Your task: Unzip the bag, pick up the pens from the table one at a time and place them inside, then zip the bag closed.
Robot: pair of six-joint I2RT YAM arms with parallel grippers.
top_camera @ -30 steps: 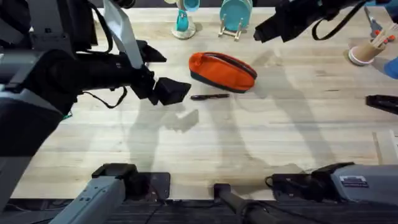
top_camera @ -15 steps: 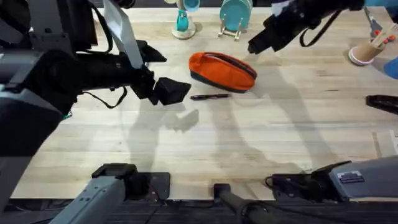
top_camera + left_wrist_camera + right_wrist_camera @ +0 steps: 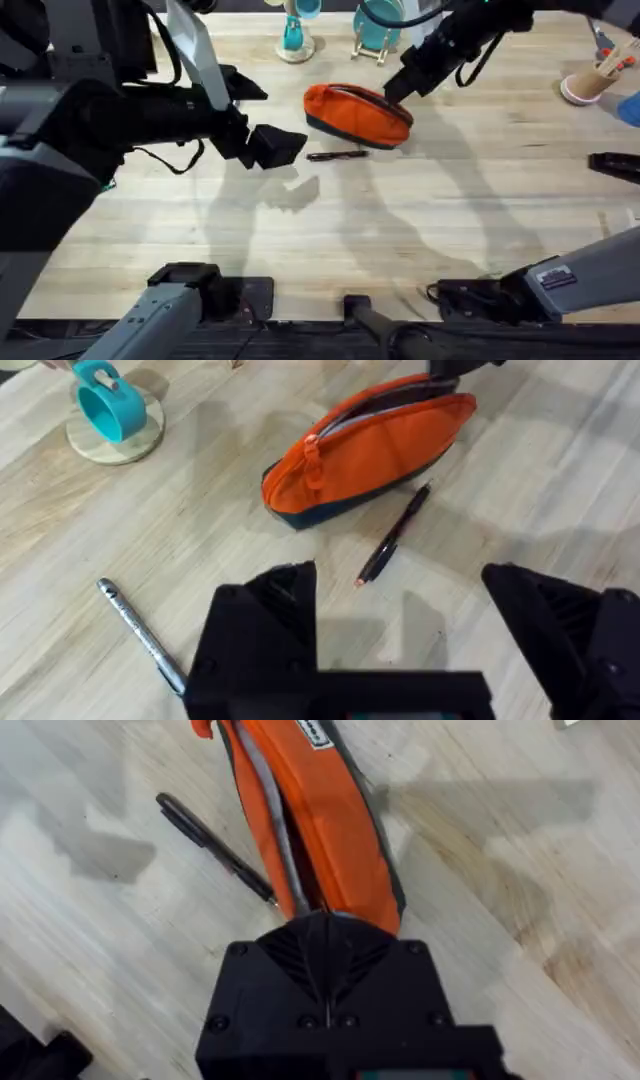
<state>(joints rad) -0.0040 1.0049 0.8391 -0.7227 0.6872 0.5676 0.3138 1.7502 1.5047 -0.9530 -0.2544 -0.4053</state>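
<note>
A: Bag (image 3: 357, 115)?
B: Orange pouch w/ navy strip, mid-table (image 3: 450, 230), zipper partly undone, dark lining showing.
A: Pens?
B: Black pen (image 3: 338, 155) just in front; silver pen (image 3: 140, 636) well apart.
A: Claws?
B: Right gripper (image 3: 395, 88) pressed together at bag's end; left gripper (image 3: 400, 575) spread, holding nothing.

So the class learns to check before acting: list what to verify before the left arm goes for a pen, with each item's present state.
1. Left jaws open and empty: ok.
2. Slim black pen with a reddish tip lying free on the pale wooden table, beside the pouch: ok.
3. Silvery-grey metal pen lying free on the table: ok.
4. Orange fabric pouch unzipped wide enough: cannot tell; a grey slit shows along its top.
5. Right arm steadying the pouch: cannot tell; it sits at the pouch's end.
</note>
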